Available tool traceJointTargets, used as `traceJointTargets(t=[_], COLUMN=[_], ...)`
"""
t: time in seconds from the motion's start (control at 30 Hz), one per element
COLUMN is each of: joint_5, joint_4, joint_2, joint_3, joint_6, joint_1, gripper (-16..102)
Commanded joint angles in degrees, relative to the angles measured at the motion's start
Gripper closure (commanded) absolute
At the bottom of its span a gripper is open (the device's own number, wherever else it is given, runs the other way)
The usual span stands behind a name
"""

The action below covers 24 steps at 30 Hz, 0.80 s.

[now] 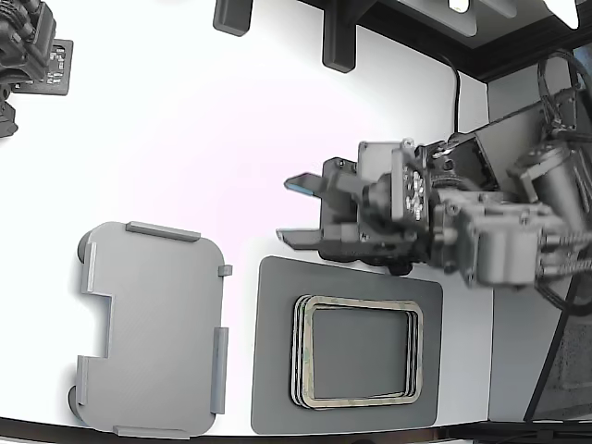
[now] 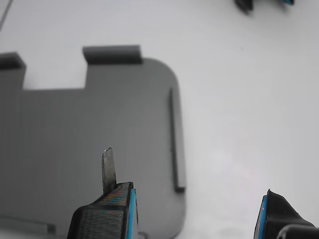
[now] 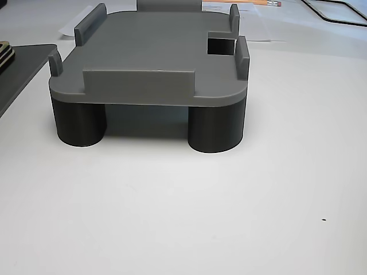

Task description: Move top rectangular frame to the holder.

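the light grey plate holder with raised rails [image 2: 99, 139] runs off the wrist picture's edge beyond the near finger, so its far side is unseen. both black, blue-padded fingers [image 2: 107, 214] are cut off at their bases. in the other view only a corner of the beige stacked frames [image 3: 4, 50] shows; their number cannot be told.

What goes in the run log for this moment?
gripper: open, empty | frame stack: on dark mat, untouched | holder: empty

White tabletop [image 1: 231, 166], bright even light; dark brackets [image 1: 338, 42] at far edge; pencil [image 3: 265, 2].
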Motion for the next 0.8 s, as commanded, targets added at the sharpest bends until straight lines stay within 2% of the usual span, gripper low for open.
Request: traceJointTargets(t=[0.0,0.07,0.23,0.47,0.63,0.77], joint_5=[-0.8,-2.6,-12.3,-21.2,-25.5,-25.8], joint_4=[2.5,6.2,17.1,30.2,31.5,28.3], joint_2=[-6.2,-11.0,-20.4,-24.5,-22.7,-22.0], joint_3=[-4.4,-8.3,-19.7,-26.6,-21.4,-16.3], joint_6=[8.4,11.2,12.0,13.0,17.7,23.5], joint_1=[10.9,13.1,13.7,15.1,16.9,18.0], gripper=[-14,-14,-14,-14,-14,-12])
